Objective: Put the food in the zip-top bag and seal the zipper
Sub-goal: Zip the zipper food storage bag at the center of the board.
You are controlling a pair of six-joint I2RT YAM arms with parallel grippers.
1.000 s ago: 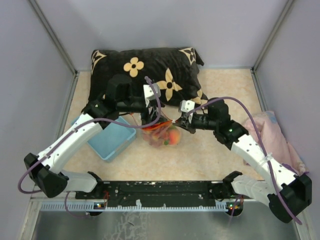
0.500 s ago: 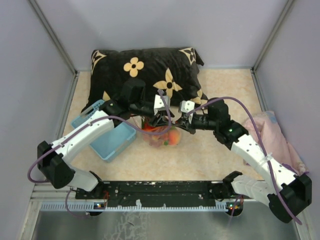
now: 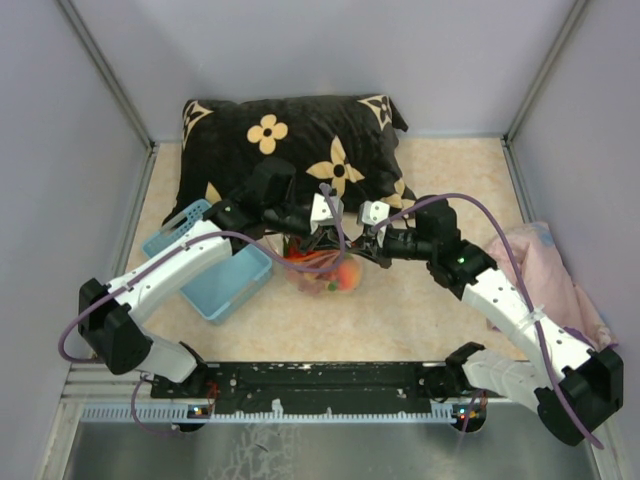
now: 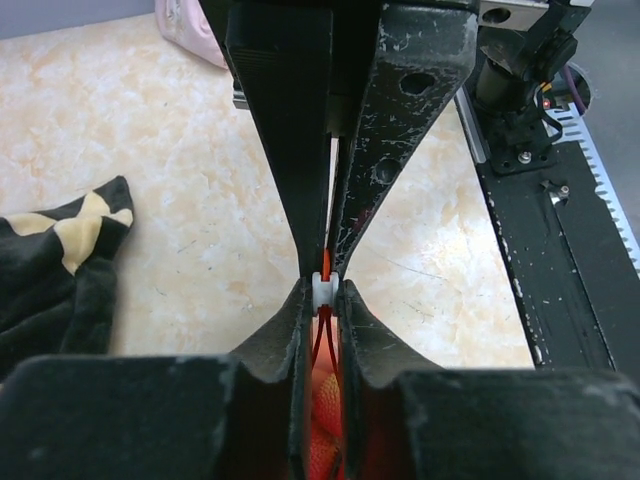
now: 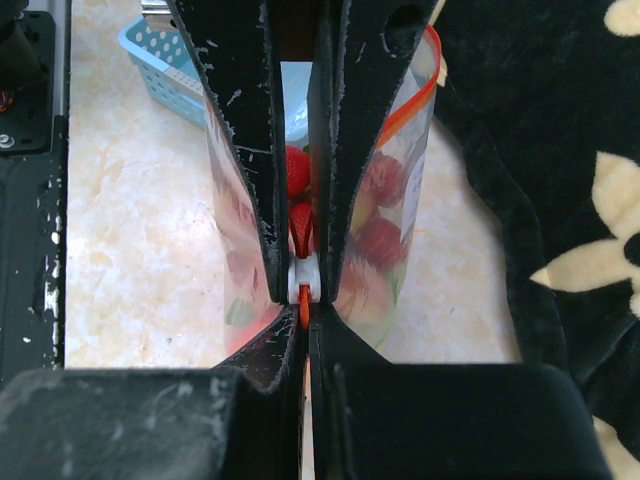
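The clear zip-top bag (image 3: pixel 322 276) hangs over the table between both arms, with the food (image 3: pixel 346 274) inside: red strawberries (image 5: pixel 380 240) and an orange fruit (image 4: pixel 328 432). My left gripper (image 4: pixel 325 286) is shut on the small white slider (image 4: pixel 325 291) of the red-orange zipper (image 5: pixel 411 104). Right against it from the other side, my right gripper (image 5: pixel 305 316) is shut on the zipper strip just past the slider (image 5: pixel 305 280). In the top view the left gripper (image 3: pixel 338 242) and the right gripper (image 3: pixel 356 245) meet tip to tip above the bag.
A light blue basket (image 3: pixel 225 282) stands left of the bag under my left arm. A black flowered pillow (image 3: pixel 290 135) lies behind, close to the bag. A pink cloth (image 3: pixel 552 272) is bunched at the right wall. The black rail (image 3: pixel 320 380) runs along the near edge.
My left arm has moved a little right and down at the bag's top, and its jaws have closed on the white slider. My right gripper has kept its hold and place.
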